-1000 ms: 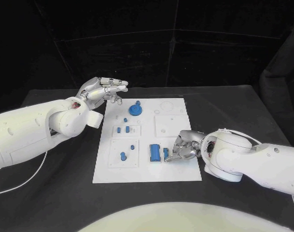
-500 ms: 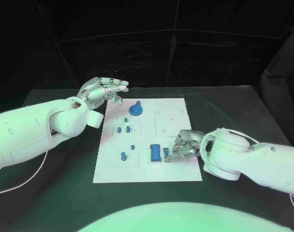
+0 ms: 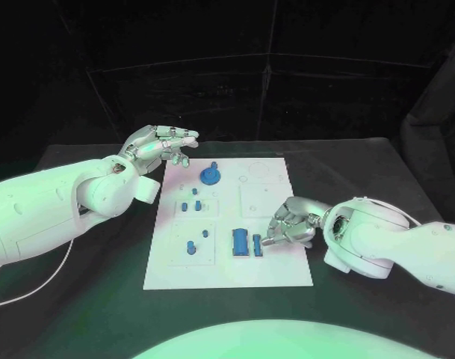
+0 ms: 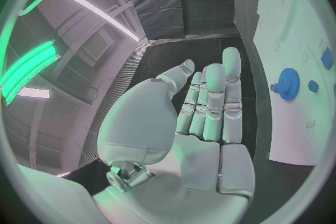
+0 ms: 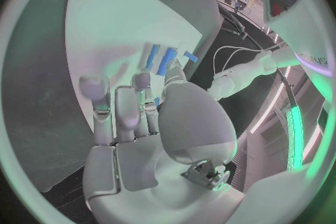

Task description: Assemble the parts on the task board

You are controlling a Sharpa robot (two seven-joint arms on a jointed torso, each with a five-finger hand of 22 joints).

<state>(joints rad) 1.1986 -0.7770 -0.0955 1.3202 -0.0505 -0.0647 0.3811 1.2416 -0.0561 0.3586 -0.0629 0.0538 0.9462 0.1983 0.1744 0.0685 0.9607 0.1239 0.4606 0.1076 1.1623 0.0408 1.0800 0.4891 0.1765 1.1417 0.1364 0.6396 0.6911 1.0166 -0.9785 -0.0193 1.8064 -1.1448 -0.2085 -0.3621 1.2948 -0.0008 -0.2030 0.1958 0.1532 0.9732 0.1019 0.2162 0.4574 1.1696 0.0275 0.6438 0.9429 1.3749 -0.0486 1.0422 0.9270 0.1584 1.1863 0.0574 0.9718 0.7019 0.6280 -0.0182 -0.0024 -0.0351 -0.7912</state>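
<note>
The white task board (image 3: 276,262) lies mid-table. A blue gear (image 3: 211,175) stands near its far edge, also in the left wrist view as the gear (image 4: 288,83). Small blue pegs (image 3: 190,204) and another peg (image 3: 190,247) sit along its left side. A blue block (image 3: 239,240) and a narrow blue piece (image 3: 256,243) stand side by side near the front. My right hand (image 3: 288,224) hovers above the board right of them, fingertips beside the narrow piece, holding nothing. My left hand (image 3: 163,146) hovers off the board's far left corner, fingers straight and empty (image 4: 206,112).
The black table (image 3: 98,292) surrounds the board on all sides. A thin white cable (image 3: 44,277) trails over the table under my left arm. The board's right half carries bare white recessed plates (image 3: 259,196). In the right wrist view the blue pieces (image 5: 167,61) lie beyond my fingers.
My right hand has drawn back slightly to the right, so the narrow blue piece shows more fully beside the block. The left hand has barely moved.
</note>
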